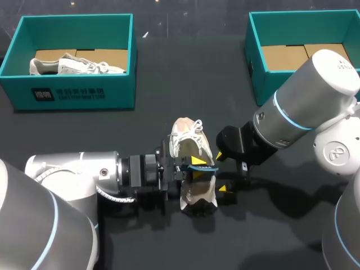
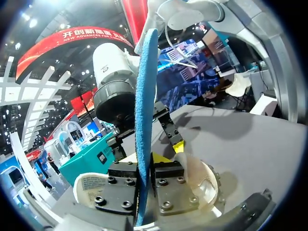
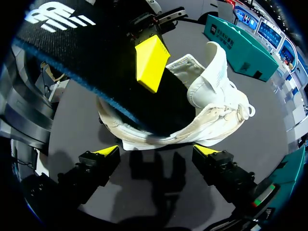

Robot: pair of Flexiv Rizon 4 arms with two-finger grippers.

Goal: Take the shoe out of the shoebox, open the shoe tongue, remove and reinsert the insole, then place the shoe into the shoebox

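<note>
Dark matte desk underneath. Well beyond both pincers, two teal card shoeboxes, rectangular and open-topped: the left-hand shoebox with a second white shoe lying inside on brown card, the right-hand shoebox with a brown card floor. Between the left pincer and the right pincer, resting on the desk, the white lace-up shoe: soft fabric upper, scuffed pale sole. Long axis crosswise to the line joining the pincers, laced end toward the shoeboxes. Tongue lifted up. Left pincer clenched on the insole, a thin flat slab, black on one face, fuzzy blue on the other, gripped edge-on and leaning across the shoe's opening. Right pincer released, fingers wide apart, just short of the shoe, with the insole ahead of and above it.
</note>
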